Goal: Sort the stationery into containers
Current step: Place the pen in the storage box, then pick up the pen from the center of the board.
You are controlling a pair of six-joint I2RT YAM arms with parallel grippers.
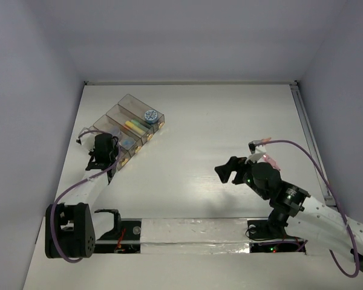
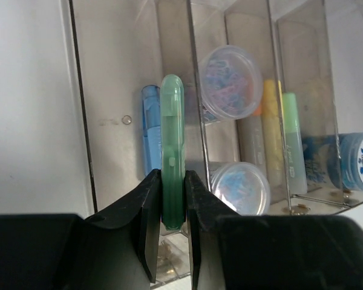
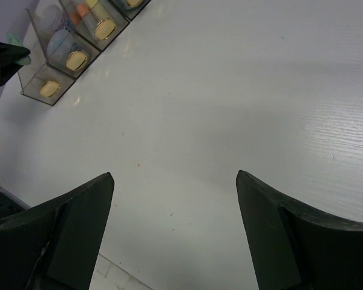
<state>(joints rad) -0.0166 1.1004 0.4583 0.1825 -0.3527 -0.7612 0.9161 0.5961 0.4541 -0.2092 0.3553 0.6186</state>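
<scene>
Pinching a green pen (image 2: 172, 133) near its lower end, the left end effector (image 1: 103, 148) hangs over the near end of the containers (image 1: 133, 104), its fingers pressed tight on the barrel. The pen's long axis runs straight out from the fingers and lines up with the length of the end box, parallel to a blue pen (image 2: 150, 130) already lying in that box just to its left. In the wrist view the green pen sits close to the dividing wall on its right. Past that wall are two round tubs of paper clips (image 2: 230, 81), then a box of yellow and green pens (image 2: 290, 142), then a blue tape roll (image 1: 151, 115) in the far box.

The right end effector (image 1: 230, 170) is spread wide and holds nothing, hovering over bare tabletop (image 1: 230, 121) well apart from the row (it has no part in this step, as far as I can judge).

The left arm is the nearer one by far. Since the pen already points along the box, the likely next move is a short lowering and release. The risk I see is the pen catching the divider.
</scene>
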